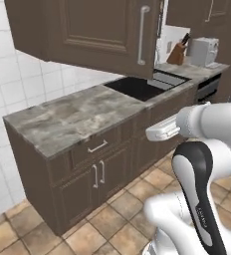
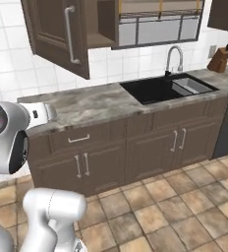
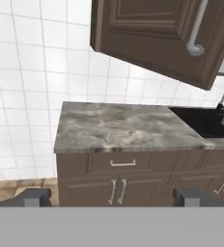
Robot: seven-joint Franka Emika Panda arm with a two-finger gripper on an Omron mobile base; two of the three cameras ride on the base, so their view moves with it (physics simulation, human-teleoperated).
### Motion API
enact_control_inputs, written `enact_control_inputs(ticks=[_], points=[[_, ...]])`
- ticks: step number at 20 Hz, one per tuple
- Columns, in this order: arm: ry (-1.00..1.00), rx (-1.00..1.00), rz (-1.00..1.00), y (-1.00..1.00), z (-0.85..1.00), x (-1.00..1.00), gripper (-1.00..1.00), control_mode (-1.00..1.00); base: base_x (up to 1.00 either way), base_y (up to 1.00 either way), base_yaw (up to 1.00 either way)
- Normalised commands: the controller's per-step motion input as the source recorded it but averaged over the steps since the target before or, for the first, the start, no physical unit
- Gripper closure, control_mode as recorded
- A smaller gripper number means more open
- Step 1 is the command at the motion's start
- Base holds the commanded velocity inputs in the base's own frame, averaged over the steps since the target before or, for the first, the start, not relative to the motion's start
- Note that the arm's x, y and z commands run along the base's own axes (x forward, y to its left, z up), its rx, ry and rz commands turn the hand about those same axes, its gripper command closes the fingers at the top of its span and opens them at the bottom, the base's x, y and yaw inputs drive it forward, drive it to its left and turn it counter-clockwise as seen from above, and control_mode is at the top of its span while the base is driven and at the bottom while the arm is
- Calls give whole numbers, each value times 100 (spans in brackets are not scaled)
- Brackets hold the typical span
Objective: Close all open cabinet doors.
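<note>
- The cabinet door (image 2: 57, 37) hangs swung wide above the counter (image 2: 94, 106), left of the sink (image 2: 167, 88), leaving the cupboard shelf bare behind it.
- The gripper (image 3: 111, 197) sits low, facing the counter's drawer front, fingers (image 3: 32, 197) spread wide with nothing between them.
- Risk: rising from here, the arm could strike the door's lower edge (it overhangs the counter), or push near the hinge and merely glance off.
- The door is dark brown wood with a recessed panel and a smooth, rounded silver bar handle (image 2: 70, 34); the counter is mottled grey stone with a square edge, backed by glossy white tiles.
</note>
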Motion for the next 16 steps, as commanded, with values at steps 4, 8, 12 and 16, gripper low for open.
enact_control_inputs(ticks=[4, 8, 12, 16], points=[[0, 0, 0, 0, 0, 0, -100, 100, 40, 62, -39], [0, 0, 0, 0, 0, 0, -100, 100, 33, 72, -35], [0, 0, 0, 0, 0, 0, -100, 100, -7, 82, -25], [0, 0, 0, 0, 0, 0, -100, 100, 1, 80, -26]])
